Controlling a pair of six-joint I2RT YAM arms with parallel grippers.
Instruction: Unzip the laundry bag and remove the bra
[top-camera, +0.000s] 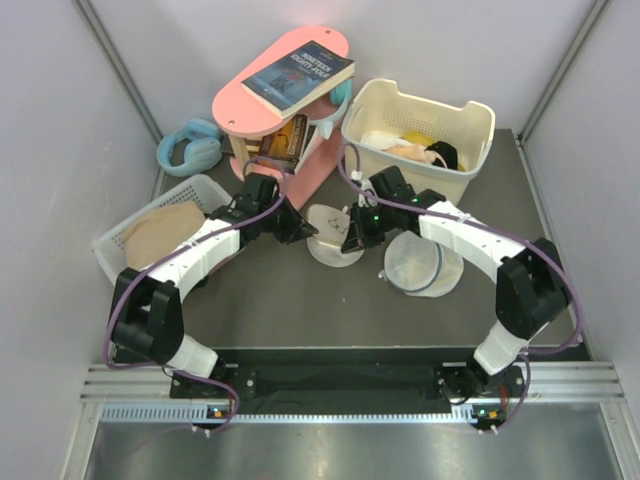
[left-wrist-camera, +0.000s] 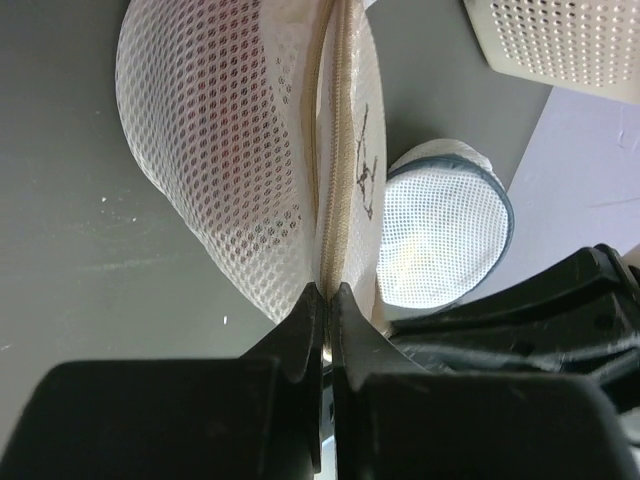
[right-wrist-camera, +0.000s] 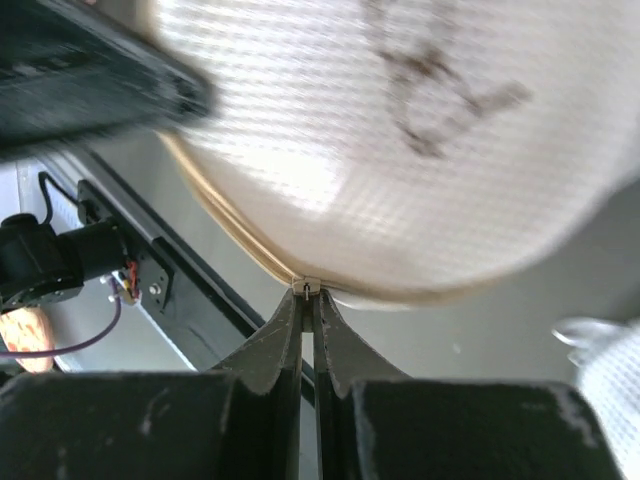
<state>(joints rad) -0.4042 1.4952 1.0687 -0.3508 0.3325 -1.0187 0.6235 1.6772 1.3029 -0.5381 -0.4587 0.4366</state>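
The laundry bag (top-camera: 333, 240) sits on the desk (top-camera: 300, 310), just left of the white mesh bag (top-camera: 422, 265). The left fingers (left-wrist-camera: 298, 335) pinch its zipped seam. The right fingers (right-wrist-camera: 278, 335) are clamped on the zip pull (right-wrist-camera: 306, 288).

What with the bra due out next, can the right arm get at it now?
Probably not: the bag looks zipped, and the right jaws are busy, shut on its zip pull.
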